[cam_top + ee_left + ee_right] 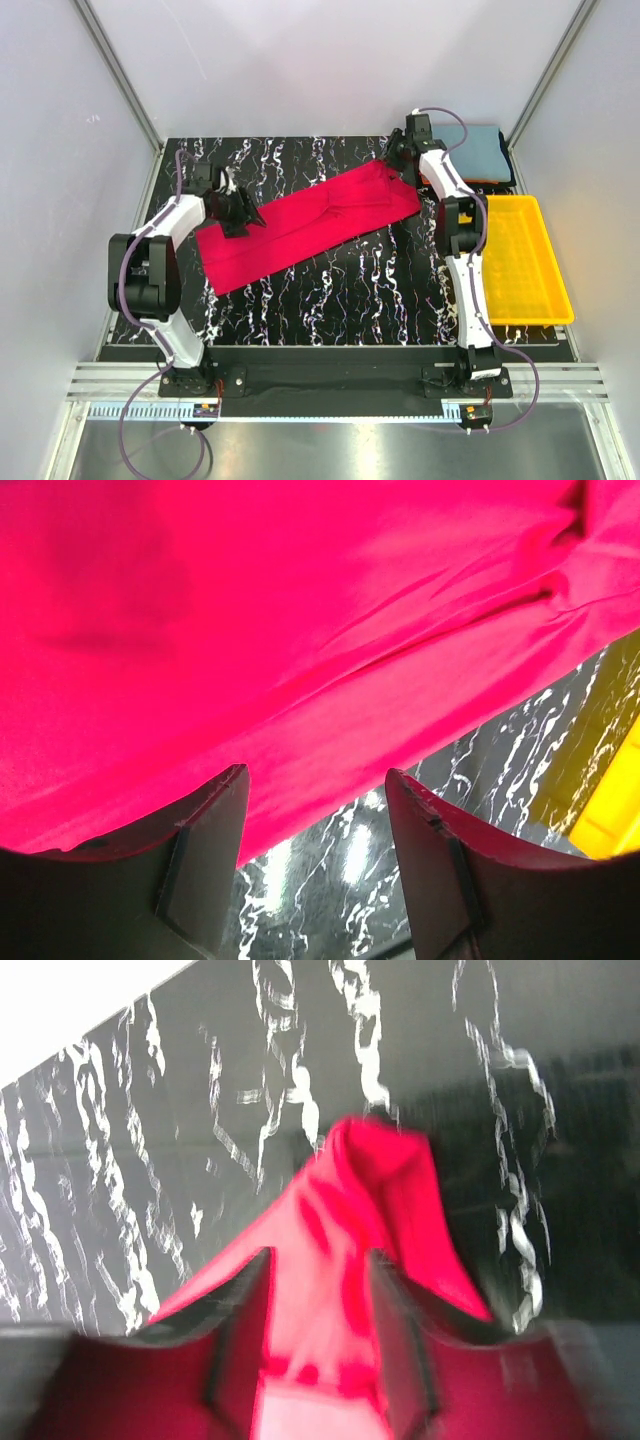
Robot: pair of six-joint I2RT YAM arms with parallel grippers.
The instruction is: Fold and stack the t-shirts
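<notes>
A bright red t-shirt [310, 225] lies in a long diagonal band across the black marbled table. My left gripper [238, 218] is at its near-left end. In the left wrist view the gripper [315, 775] is open, with bare table between the jaws and the red cloth [300, 610] just beyond the tips. My right gripper [398, 165] is at the shirt's far right end. In its blurred wrist view the gripper [318, 1255] has its jaws apart, with red cloth [385, 1160] bunched between them and peaking beyond. A folded grey-blue t-shirt [480, 148] lies at the back right on a thin orange one [472, 183].
A yellow plastic tray [560, 300] stands along the right edge of the table, and it also shows in the left wrist view [610, 800]. White walls and metal frame posts close in the table on three sides.
</notes>
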